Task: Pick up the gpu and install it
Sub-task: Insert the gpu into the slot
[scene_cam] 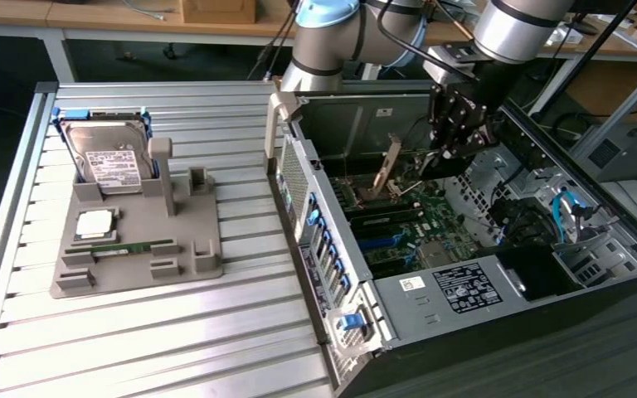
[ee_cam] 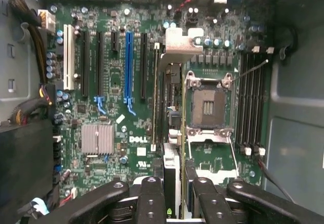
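The gpu (ee_cam: 172, 107) is seen edge-on as a thin dark card with a silvery bracket at its far end. It hangs upright over the motherboard (ee_cam: 114, 90), between the black expansion slots and the CPU socket (ee_cam: 207, 105). My gripper (ee_cam: 176, 186) is shut on the card's near end, one black finger (ee_cam: 151, 198) on each side. In the exterior view the gripper (scene_cam: 453, 148) reaches down into the open computer case (scene_cam: 468, 278). There the gpu (scene_cam: 388, 168) shows as a slim tan strip standing above the board.
On the slatted table at the exterior view's left, a grey holder (scene_cam: 192, 253) carries a silver hard drive (scene_cam: 114, 157), a green memory stick (scene_cam: 130, 246) and a square chip (scene_cam: 95, 222). Inside the case are a blue slot (ee_cam: 128, 64), a heat sink (ee_cam: 97, 138) and cable bundles (ee_cam: 30, 27).
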Controlling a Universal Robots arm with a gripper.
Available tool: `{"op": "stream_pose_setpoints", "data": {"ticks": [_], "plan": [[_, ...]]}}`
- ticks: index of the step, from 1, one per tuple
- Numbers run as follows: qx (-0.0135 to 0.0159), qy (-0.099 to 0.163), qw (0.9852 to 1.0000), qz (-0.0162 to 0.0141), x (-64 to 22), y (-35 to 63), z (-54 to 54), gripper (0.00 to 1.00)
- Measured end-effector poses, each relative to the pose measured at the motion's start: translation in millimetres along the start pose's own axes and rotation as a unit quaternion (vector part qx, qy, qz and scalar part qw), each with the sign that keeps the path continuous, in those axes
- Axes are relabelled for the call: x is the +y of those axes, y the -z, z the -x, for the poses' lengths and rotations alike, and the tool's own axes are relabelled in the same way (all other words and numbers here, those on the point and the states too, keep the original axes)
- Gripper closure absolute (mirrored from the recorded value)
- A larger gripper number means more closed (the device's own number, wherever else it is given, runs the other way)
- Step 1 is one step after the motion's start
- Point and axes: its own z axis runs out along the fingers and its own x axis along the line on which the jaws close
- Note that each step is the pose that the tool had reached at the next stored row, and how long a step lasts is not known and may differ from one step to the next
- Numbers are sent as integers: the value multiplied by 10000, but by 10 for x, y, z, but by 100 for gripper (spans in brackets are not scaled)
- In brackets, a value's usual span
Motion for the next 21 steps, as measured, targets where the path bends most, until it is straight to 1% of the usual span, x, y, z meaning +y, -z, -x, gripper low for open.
{"op": "stream_pose_setpoints", "data": {"ticks": [1,6,21], "plan": [[0,0,10000,6,0,0,0,73],[-2,0,10000,6,3,-1,0,73],[-2,0,10000,6,88,0,-62,73]]}}
